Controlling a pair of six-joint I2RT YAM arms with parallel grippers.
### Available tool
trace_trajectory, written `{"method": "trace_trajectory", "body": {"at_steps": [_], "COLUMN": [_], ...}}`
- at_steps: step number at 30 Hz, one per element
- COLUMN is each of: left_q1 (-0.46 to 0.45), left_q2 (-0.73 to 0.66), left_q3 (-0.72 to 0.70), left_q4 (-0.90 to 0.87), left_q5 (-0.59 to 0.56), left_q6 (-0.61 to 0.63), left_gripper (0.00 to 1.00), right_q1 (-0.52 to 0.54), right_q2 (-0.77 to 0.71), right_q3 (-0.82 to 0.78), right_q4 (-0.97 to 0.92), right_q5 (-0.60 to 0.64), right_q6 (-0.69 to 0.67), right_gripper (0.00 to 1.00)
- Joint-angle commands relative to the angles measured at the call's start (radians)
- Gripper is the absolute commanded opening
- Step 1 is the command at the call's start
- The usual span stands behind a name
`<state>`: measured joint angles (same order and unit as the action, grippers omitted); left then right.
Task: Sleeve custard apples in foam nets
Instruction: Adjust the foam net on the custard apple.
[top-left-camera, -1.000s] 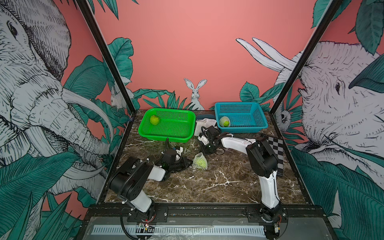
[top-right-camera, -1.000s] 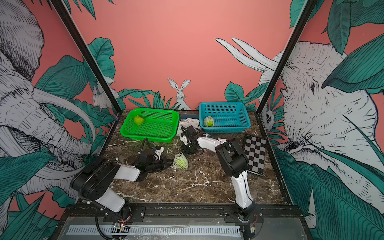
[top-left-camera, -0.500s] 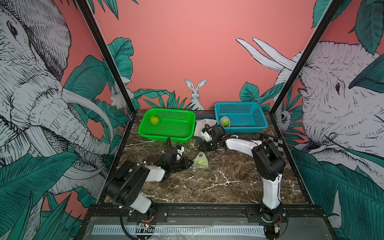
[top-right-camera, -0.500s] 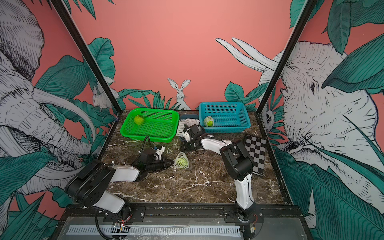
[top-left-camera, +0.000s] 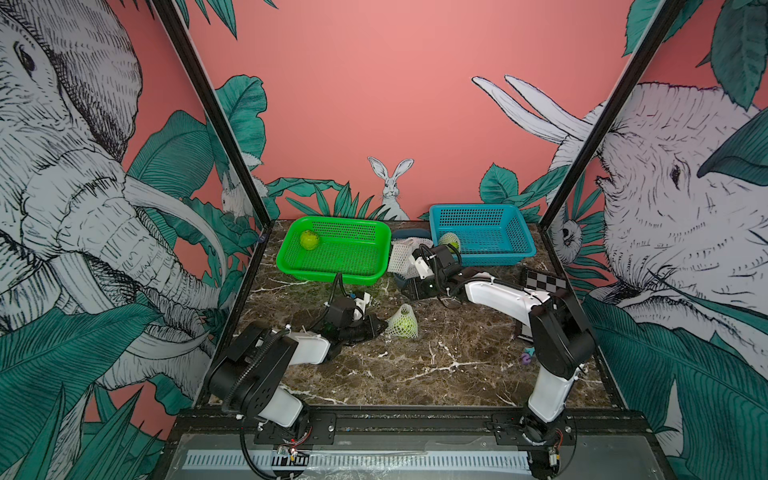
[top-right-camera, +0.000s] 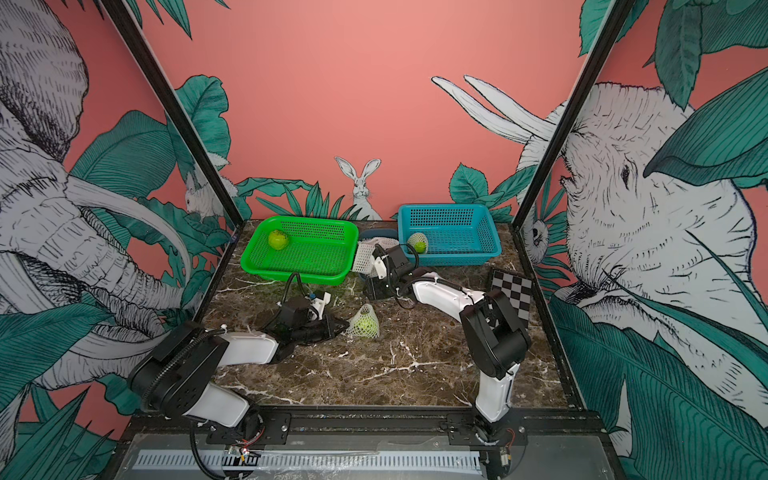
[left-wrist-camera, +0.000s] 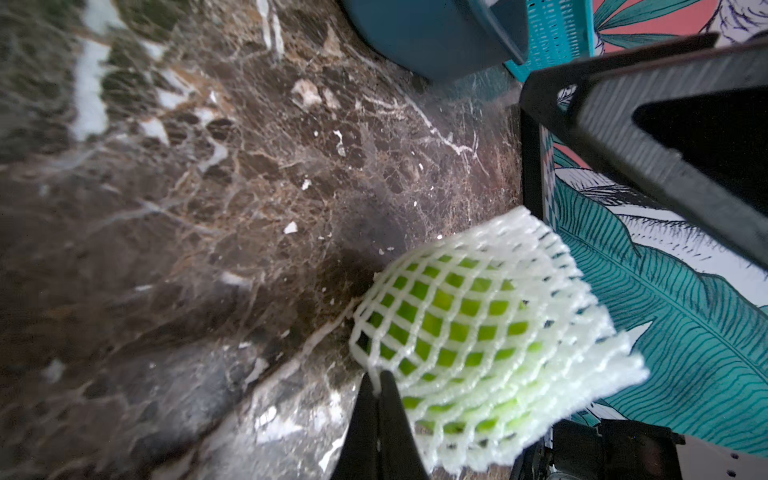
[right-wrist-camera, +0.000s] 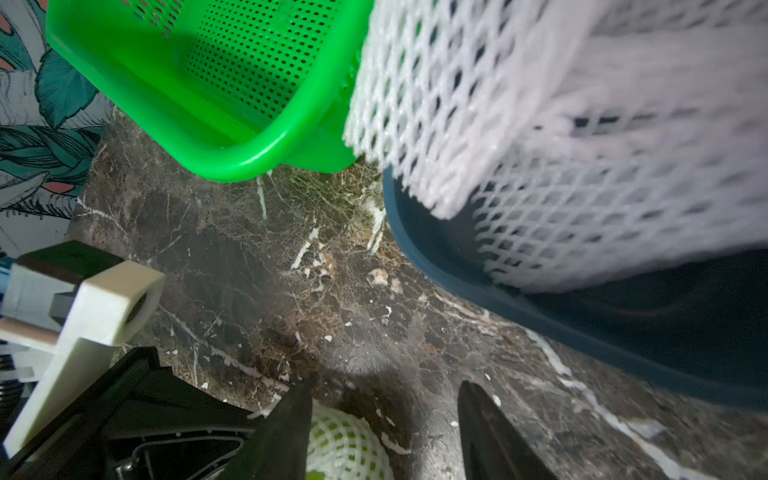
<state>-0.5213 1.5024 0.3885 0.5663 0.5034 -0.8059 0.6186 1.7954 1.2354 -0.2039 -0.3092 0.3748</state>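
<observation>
The left claw (left-wrist-camera: 376, 380) is clamped together on the edge of a foam net (left-wrist-camera: 582, 328), with a strand of white mesh pinched between its tips. This foam net wraps a custard apple (left-wrist-camera: 449, 328) that lies on the marble worktop (left-wrist-camera: 208, 208) about midway across, nearer than the green basket (right-wrist-camera: 232, 162). In both top views the wrapped fruit sits just right of the left claw.

The right claw (right-wrist-camera: 384, 392) has its fingers apart, and worktop and part of the wrapped fruit show in the gap between them. It hangs low just on the near side of the grey-blue tub (right-wrist-camera: 449, 272), between the two baskets and apart from the wrapped fruit.

The spare foam nets (right-wrist-camera: 540, 124) are heaped in the tub, and one droops over its rim beside the right end of the green basket. A bare custard apple (top-left-camera: 309, 239) lies in the far left corner of the green basket. A sleeved custard apple (top-left-camera: 450, 240) lies at the left end of the blue basket (top-left-camera: 490, 261). A checkerboard card (top-left-camera: 544, 281) lies at the right edge of the worktop.
</observation>
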Motion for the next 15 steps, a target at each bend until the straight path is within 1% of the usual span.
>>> {"method": "trace_trajectory", "body": {"at_steps": [1, 6, 9, 12, 15], "left_q1": [-0.006, -0.011, -0.012, -0.016, -0.018], "left_q2": [-0.029, -0.027, -0.029, -0.028, -0.028], "left_q3": [0.001, 0.004, 0.004, 0.004, 0.006], "left_q4": [-0.012, -0.005, -0.008, -0.007, -0.007], "left_q5": [-0.013, -0.005, -0.007, -0.005, -0.001], "left_q6": [0.022, 0.023, 0.026, 0.025, 0.027], "left_gripper": [0.00, 0.00, 0.00, 0.00, 0.00], "right_q1": [-0.005, -0.005, -0.004, -0.002, 0.013], "right_q2": [-0.075, -0.185, -0.274, -0.325, -0.346], "right_q3": [-0.040, -0.143, -0.235, -0.327, -0.397], "right_q4": [0.013, 0.017, 0.039, 0.086, 0.139], "right_q5": [0.050, 0.082, 0.076, 0.033, -0.018], "right_q6": [0.001, 0.017, 0.045, 0.079, 0.091], "right_gripper": [0.59, 0.58, 0.55, 0.49, 0.48]}}
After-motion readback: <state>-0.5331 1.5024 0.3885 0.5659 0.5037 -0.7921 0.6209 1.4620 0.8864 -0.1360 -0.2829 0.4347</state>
